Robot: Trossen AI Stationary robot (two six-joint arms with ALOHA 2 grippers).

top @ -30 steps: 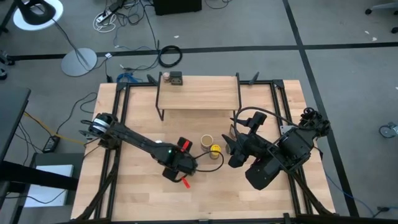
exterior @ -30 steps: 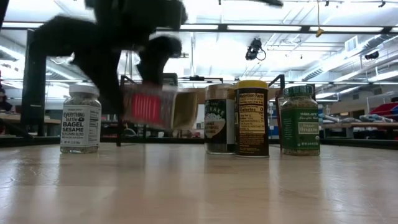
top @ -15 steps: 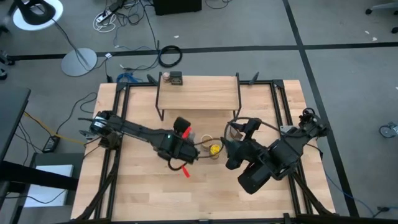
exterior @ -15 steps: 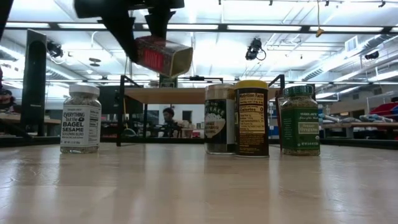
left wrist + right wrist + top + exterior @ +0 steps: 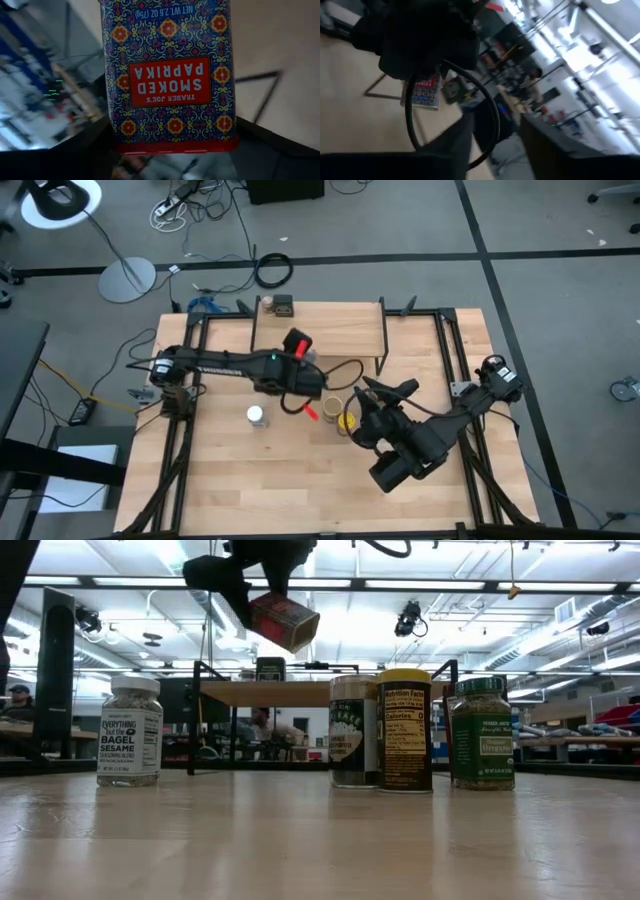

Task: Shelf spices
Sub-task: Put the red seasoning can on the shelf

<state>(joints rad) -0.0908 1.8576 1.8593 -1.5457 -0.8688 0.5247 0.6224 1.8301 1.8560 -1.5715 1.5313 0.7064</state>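
Above the shelf point(image 5: 318, 330), left pincer point(image 5: 300, 352) pinches the red tin point(image 5: 297, 343), tilted.

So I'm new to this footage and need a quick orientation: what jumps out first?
The left gripper holds a red smoked paprika tin tilted in the air, over the front edge of the shelf. Below, four spice jars stand in a row on the table. The right gripper is high above the yellow-lidded jar.

Left end effector point(image 5: 297, 352) raised, clamped; right arm high.
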